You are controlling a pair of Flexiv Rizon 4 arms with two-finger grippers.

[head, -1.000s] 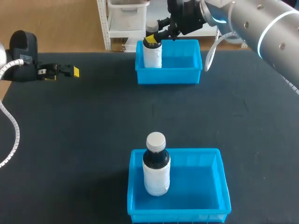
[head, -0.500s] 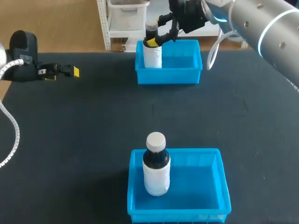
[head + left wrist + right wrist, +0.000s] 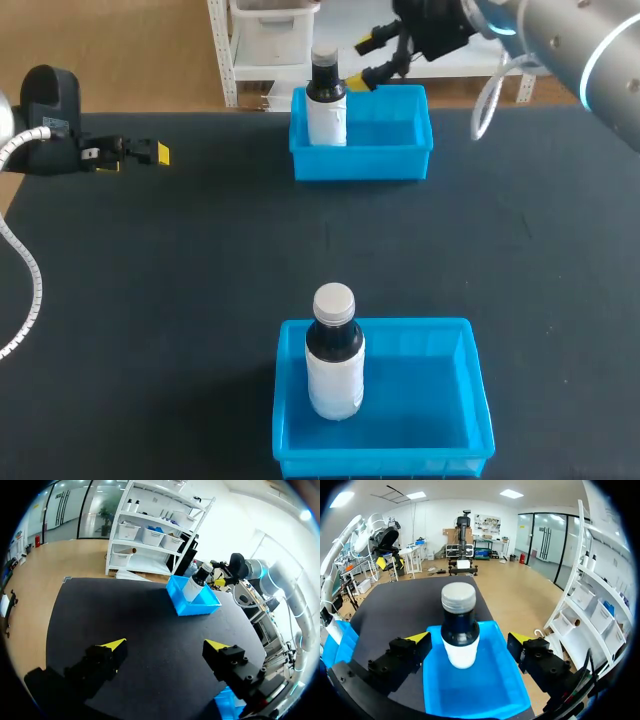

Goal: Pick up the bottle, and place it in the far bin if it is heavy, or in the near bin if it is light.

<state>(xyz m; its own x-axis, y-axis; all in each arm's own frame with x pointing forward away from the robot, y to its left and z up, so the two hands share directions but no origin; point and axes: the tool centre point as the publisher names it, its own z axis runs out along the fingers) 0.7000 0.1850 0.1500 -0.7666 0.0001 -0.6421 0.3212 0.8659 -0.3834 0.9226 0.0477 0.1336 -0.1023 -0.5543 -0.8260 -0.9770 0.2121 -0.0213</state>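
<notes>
Bottle (image 3: pixel 326 105) stands upright at left end of far bin (image 3: pixel 400 165), right gripper (image 3: pixel 368 63) fingers spread, clear of it beside the cap (image 3: pixel 323 55), left gripper (image 3: pixel 165 645) spread too, well apart; back right arm straight off, fingers wide, so the cap isn't clipped.

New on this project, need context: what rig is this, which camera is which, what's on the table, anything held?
This is a two-armed robot at a black table. The head view looks down from above and behind the robot. The two round pictures come from a camera on each wrist. The left end effector is open over bare table. The right end effector is open beside the bottle, not touching it. That bottle stands upright in the far bin. A second bottle stands upright in the near bin. Nothing is held.
</notes>
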